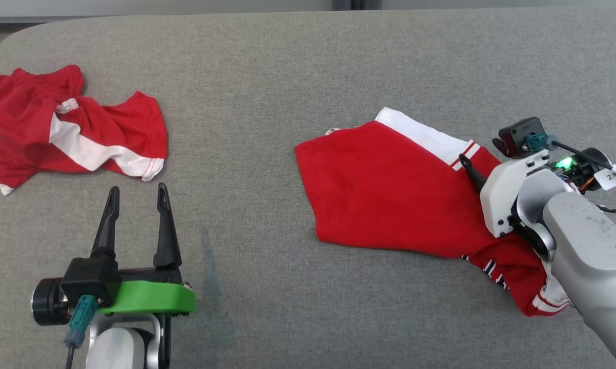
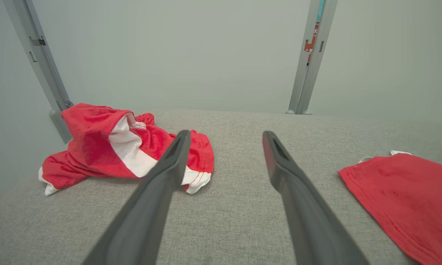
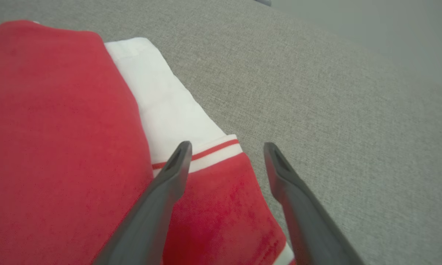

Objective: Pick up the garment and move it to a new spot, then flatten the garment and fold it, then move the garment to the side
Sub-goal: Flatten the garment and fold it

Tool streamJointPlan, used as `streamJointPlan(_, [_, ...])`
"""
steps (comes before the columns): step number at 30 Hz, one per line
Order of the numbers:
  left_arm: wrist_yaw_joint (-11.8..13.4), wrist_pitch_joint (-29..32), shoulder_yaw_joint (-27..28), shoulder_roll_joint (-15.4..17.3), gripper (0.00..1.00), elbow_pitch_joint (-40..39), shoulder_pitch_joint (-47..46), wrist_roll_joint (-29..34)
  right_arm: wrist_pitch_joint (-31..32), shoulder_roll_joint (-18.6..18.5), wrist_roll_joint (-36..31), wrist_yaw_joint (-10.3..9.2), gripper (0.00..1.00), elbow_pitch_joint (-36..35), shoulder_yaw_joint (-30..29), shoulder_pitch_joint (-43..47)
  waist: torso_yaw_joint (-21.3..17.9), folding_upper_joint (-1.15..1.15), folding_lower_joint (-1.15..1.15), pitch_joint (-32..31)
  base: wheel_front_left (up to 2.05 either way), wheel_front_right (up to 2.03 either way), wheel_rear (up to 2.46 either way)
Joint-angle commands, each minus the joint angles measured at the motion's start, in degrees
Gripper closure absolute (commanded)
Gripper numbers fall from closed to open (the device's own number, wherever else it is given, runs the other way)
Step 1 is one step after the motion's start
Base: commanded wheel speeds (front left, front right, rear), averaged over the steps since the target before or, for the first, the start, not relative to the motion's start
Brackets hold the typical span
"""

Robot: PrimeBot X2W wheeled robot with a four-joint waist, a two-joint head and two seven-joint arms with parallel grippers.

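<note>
Best pinched through all layers at an edge: soft, light, probably limp red garment [image 1: 390, 189] lying folded on the grey surface [image 1: 287, 77], beneath the spread, empty right gripper [image 3: 227, 146]; left gripper [image 1: 137, 188] spread too.

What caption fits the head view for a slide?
Open left claw over grey fabric surface; open right claw over folded red-and-white garment; crumpled red-and-white garment far left.

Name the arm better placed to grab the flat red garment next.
Right. The right tool, open, hovers over the striped edge of the flat red garment; the left tool, also open, sits over bare grey surface, nearer the crumpled garment.
</note>
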Motion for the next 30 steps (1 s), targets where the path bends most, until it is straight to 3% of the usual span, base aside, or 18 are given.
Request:
streamJointPlan(1, [0.2, 0.0, -0.1, 0.1, 0.00, -0.2, -0.9, 0.0, 0.8, -0.8, 0.7, -0.07, 0.00, 1.4, 1.3, -1.2, 0.4, 0.00, 0.00, 0.5, 0.00, 0.00, 0.00])
streamJointPlan(10, [0.3, 0.0, -0.8, 0.1, 0.00, 0.3, -1.7, -0.2, 5.8, -0.7, 7.5, -0.02, 0.00, 8.6, 10.4, -1.9, 0.5, 0.00, 0.00, 0.3, 0.00, 0.00, 0.00])
streamJointPlan(11, [0.3, 0.0, -0.8, 0.1, 0.00, 0.3, -1.6, -0.1, 7.2, -0.4, 8.7, 0.00, 0.04, 8.8, 11.6, -1.5, 0.5, 0.00, 0.00, 0.2, 0.00, 0.00, 0.00])
streamJointPlan(12, [0.4, 0.0, -0.8, 0.1, 0.00, 0.3, -1.5, -0.2, 8.5, -0.3, 10.2, 0.13, 0.86, 8.5, 13.1, -1.2, 0.5, 0.00, 0.00, 0.1, 0.00, 0.00, 0.00])
streamJointPlan(13, [0.3, 0.0, -0.8, 0.1, 0.00, 0.3, -1.4, -0.1, 8.8, -0.5, 11.1, 0.18, 1.00, 8.2, 13.8, -1.4, 0.5, 0.00, 0.00, 0.1, 0.00, 0.00, 0.00])
streamJointPlan(17, [0.2, 0.0, -0.9, 0.1, 0.00, 0.4, -1.3, -0.1, 8.3, -2.2, 13.7, -0.09, 1.00, 8.4, 15.5, -4.6, 0.8, 0.00, 0.00, 0.0, 0.00, 0.00, 0.00])
streamJointPlan(21, [0.0, 0.0, -1.1, 0.1, 0.00, 0.4, -1.9, -0.1, 1.1, -3.1, 13.6, -0.11, 1.00, 10.0, 12.7, -11.4, 1.6, 0.00, 0.00, 0.3, 0.00, 0.00, 0.00])
streamJointPlan(30, [0.2, 0.0, -1.9, 0.1, 0.00, 0.3, -2.6, -0.6, -14.7, 0.0, 10.5, -0.08, 1.00, 25.4, 2.4, -22.9, 4.2, 0.00, 0.00, 0.9, 0.00, 0.00, 0.00])
